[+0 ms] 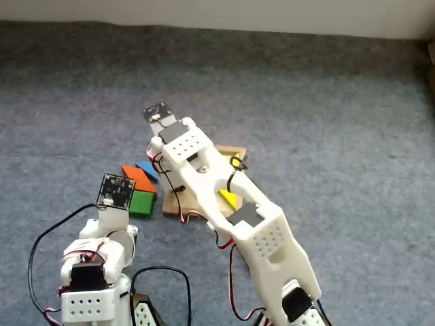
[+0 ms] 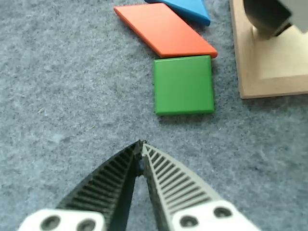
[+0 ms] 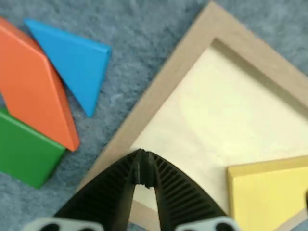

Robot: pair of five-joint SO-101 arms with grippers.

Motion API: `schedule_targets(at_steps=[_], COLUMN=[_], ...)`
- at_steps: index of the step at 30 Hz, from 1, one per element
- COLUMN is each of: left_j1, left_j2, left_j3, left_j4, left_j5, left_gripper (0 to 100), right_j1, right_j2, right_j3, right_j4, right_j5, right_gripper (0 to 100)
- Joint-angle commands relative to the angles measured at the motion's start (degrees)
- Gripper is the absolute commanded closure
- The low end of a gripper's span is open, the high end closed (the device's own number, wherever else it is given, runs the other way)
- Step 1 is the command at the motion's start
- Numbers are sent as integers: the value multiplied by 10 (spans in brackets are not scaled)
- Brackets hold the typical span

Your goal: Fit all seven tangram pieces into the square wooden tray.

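Note:
The square wooden tray [image 1: 232, 152] lies mid-table, largely under the right arm; a yellow piece [image 1: 230, 198] rests inside it. Beside the tray on the carpet lie a green square [image 1: 141, 202], an orange parallelogram [image 1: 139, 180] and a blue triangle [image 1: 147, 170], touching one another. My right gripper [image 3: 143, 163] is shut and empty, its tips low over the tray's rim [image 3: 183, 72] and floor, next to the yellow piece [image 3: 264, 192] and near the blue triangle [image 3: 72, 60]. My left gripper [image 2: 142, 149] is shut and empty over bare carpet, a short way from the green square [image 2: 183, 85].
Grey carpet covers the whole table. The right arm's white body [image 1: 265, 238] spans the tray, and part of it [image 2: 269, 17] hangs over the tray's corner [image 2: 262, 62] in the left wrist view. Black and red cables [image 1: 163, 272] trail by the arm bases.

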Motion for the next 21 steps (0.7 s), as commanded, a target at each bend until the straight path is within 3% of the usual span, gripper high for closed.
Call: schedule_targets(at_steps=[1, 14, 21], left_j1=[-1, -1, -1], left_j2=[-12, -12, -12], left_j3=[11, 11, 11], left_j4=[4, 4, 4], left_j5=[-4, -4, -4], left_gripper=[994, 994, 994], right_j1=[-2, 75, 86], right_j2=[-37, -237, -393], right_j3=[-49, -53, 142], right_j4=[38, 192, 145], right_j5=[5, 37, 39], right_gripper=[994, 994, 994])
